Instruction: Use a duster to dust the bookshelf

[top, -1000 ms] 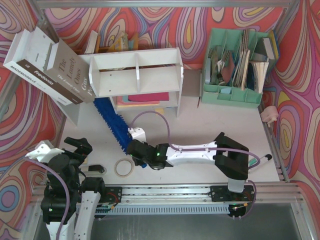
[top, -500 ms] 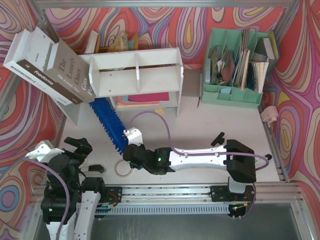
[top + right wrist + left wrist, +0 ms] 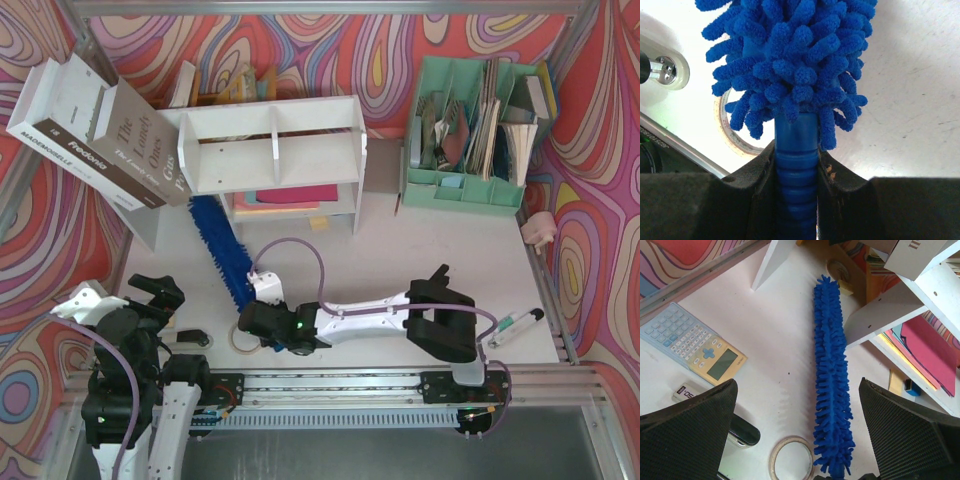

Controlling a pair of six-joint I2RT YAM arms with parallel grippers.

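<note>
Swirled red and pink walls surround a white tabletop (image 3: 420,250), at the back of which the bookshelf (image 3: 275,140) is stood, a white wooden unit with two upper compartments parted by a divider and coloured sheets (image 3: 285,197) stacked on its lower shelf. The duster (image 3: 830,365) is held just above the table in front of the bookshelf's left end, its long axis slanted from the near side up toward that end, with the shaggy blue microfibre tip brought just beside the bookshelf's left upright. Its ribbed blue plastic handle is clamped between the closed jaws of the right gripper (image 3: 796,165), which is set at the end farthest from the bookshelf, so the fluffy head points away from the gripper and toward the shelf. The left gripper (image 3: 152,293) is held wide apart and empty, well off the bookshelf's front left corner, so the right arm is judged the one placed for sweeping. A tape roll (image 3: 775,460) is seen flat on the table just beside the handle end
</note>
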